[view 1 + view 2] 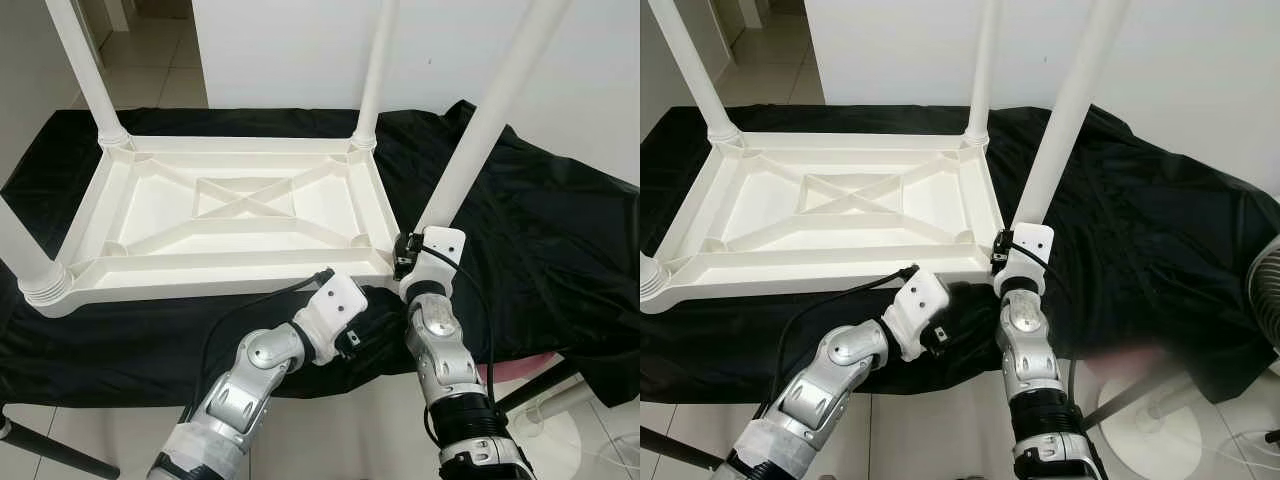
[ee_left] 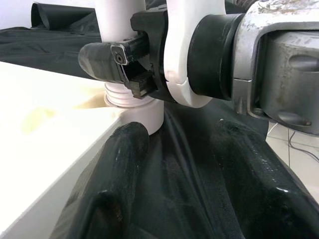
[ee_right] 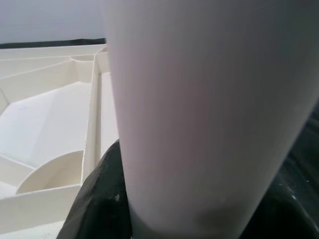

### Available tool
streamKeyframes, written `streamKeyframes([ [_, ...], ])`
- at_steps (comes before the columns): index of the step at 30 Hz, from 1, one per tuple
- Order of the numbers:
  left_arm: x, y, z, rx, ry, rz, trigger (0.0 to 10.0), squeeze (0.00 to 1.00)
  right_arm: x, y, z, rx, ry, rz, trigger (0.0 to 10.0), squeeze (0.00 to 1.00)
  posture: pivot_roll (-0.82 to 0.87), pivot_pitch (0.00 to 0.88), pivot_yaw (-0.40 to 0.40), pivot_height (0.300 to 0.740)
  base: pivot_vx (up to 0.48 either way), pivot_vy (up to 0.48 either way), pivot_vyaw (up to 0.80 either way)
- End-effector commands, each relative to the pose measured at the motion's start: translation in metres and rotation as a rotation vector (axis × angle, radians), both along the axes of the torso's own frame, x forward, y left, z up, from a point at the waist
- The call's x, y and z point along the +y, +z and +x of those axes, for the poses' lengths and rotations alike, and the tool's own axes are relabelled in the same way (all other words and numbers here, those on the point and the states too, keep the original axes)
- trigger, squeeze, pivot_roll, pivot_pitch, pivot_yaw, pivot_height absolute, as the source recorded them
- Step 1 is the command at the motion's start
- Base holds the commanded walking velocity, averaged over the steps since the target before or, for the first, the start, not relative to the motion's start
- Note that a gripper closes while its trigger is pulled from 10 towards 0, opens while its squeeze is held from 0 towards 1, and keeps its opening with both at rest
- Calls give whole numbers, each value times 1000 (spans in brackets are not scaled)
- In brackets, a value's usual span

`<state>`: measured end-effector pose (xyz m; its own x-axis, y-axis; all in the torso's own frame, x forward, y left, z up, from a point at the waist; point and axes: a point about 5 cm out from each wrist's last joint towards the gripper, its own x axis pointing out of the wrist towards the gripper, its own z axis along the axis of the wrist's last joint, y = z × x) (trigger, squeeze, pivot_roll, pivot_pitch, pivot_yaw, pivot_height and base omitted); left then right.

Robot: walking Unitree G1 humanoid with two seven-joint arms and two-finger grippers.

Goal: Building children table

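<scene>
Right claw (image 1: 408, 256) grips table leg (image 1: 480, 125); left claw (image 1: 372, 300) rests beside.

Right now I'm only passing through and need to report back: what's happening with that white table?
The robot is assembling an upturned white table top that lies on a black cloth. Its right gripper is closed around the base of the near-right leg, at that corner's socket. The left gripper rests open on the cloth beside the same corner. Legs also stand at the other three corners.
</scene>
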<state>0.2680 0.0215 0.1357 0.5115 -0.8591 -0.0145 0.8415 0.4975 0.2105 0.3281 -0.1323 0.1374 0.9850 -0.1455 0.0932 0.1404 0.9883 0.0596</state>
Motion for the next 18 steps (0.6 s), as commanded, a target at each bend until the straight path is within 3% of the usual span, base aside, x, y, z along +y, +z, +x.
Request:
streamKeyframes([
  [1, 0, 1, 1, -4, 3, 9, 10000, 0, -1, -8, -3, 38, -2, 1, 10000, 278, -65, 31, -35, 740, 0, 0, 0],
  [2, 0, 1, 2, -9, 3, 10, 10000, 0, -1, -7, -4, 32, 11, -12, 10000, 1000, -65, 27, -34, 740, 0, 0, 0],
  [12, 0, 2, 4, -20, 5, 14, 10000, 0, -8, -6, -10, -11, 121, -69, 10000, 1000, -65, 17, -33, 740, 0, 0, 0],
  [17, 0, 3, 5, -27, 8, 14, 10000, 0, -24, -10, -14, -25, 191, -110, 10000, 1000, -62, 8, -34, 740, 0, 0, 0],
  [18, 1, 4, 6, -28, 10, 15, 10000, 0, -27, -11, -15, -23, 229, -120, 10000, 808, -60, 6, -35, 740, 0, 0, 0],
])
